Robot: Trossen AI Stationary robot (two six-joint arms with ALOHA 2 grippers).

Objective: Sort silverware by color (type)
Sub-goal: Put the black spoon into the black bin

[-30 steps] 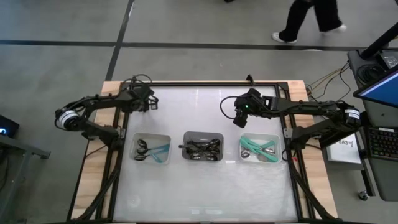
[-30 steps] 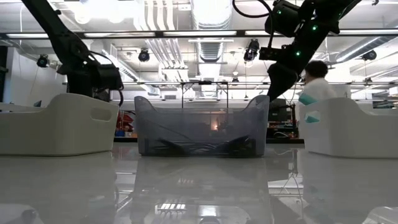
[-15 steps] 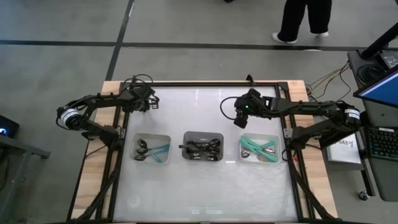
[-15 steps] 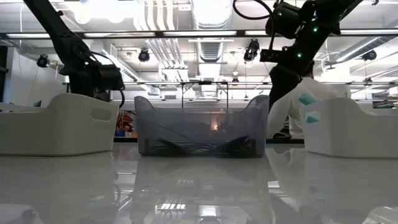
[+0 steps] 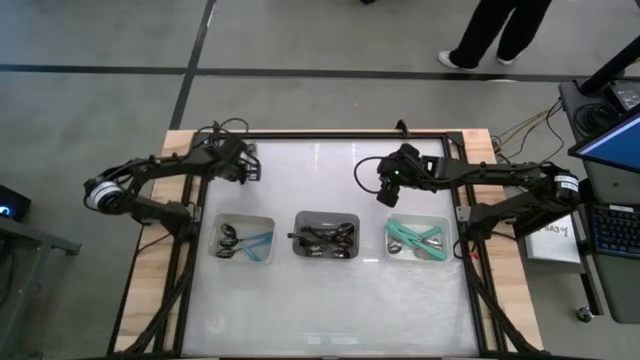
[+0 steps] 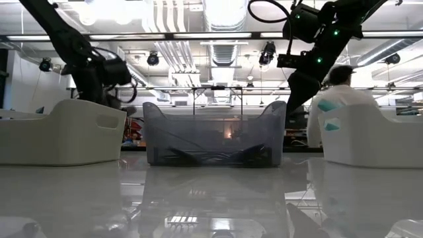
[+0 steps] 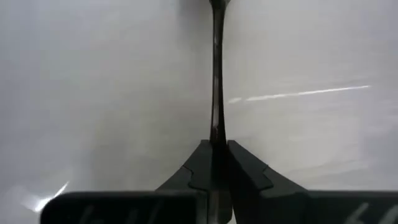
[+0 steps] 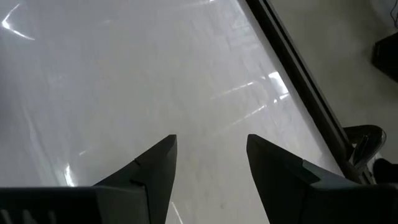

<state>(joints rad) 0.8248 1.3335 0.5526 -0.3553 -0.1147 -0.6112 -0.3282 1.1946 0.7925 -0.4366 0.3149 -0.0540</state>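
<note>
Behind the left tray [image 5: 243, 241], my left gripper [image 7: 216, 148] pinches a black spoon [image 7: 216, 81] by its handle, shaft running straight out ahead of my fingers. My right gripper [image 8: 210, 146] hovers behind the right tray [image 5: 418, 239], fingers spread, empty.

The left hand [image 5: 250, 170] hangs at the far left, fingers pinched together. The right hand [image 5: 386, 192] hangs far right, fingers [image 8: 149, 168] spread.
</note>
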